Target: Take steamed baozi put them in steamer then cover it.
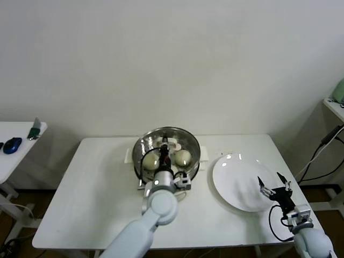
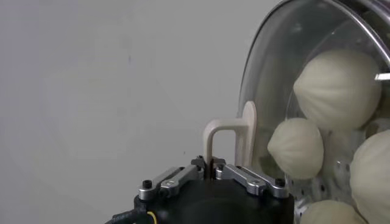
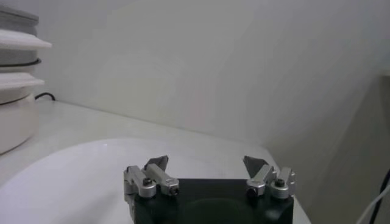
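over the steamer (image 1: 167,141) | left gripper (image 2: 212,165) clamped on cover (image 2: 268,91) handle | right gripper (image 1: 275,185) spread wide, empty, above plate (image 1: 231,177)

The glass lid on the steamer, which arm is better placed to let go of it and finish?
Left. The left gripper is shut on the bar handle of the glass lid, over the steamed baozi in the steamer. The right gripper hangs open over the white plate.
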Controlling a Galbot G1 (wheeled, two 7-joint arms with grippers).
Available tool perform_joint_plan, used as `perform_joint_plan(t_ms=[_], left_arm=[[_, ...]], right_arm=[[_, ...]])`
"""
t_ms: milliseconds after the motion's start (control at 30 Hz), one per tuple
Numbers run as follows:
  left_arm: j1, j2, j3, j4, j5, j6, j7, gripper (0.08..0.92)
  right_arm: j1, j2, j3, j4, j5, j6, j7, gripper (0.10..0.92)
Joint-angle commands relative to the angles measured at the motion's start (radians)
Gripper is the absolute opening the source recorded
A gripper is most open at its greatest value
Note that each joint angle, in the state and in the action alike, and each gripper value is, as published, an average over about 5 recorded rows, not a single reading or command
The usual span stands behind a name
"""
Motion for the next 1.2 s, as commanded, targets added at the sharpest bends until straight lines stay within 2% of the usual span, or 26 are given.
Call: perform_joint_plan(t_ms=[33,600,700,1200], left_arm=[[0.001,0.007,0.001,0.000,0.011,0.049,0.026,0.142],[-0.005,0.020,0.007,-0.024,-0.015,0.049,0.032,0.148],[-0.005,0.036,0.007,-0.053,-0.032,0.049,0.038,0.201],[0.109,0.131,-0.029,-0.286,-0.110,0.049,0.049,0.632]], right_arm=[[0.002,0.004,0.000,-0.003,-0.002,0.001,-0.001,0.823],[0.003,0.007,0.005,-0.005,-0.003,0.001,-0.006,0.823],[0.004,0.007,0.008,-0.005,-0.003,-0.001,-0.007,0.823],[0.001,0.006,0.008,0.025,-0.004,-0.103,0.013,0.823]])
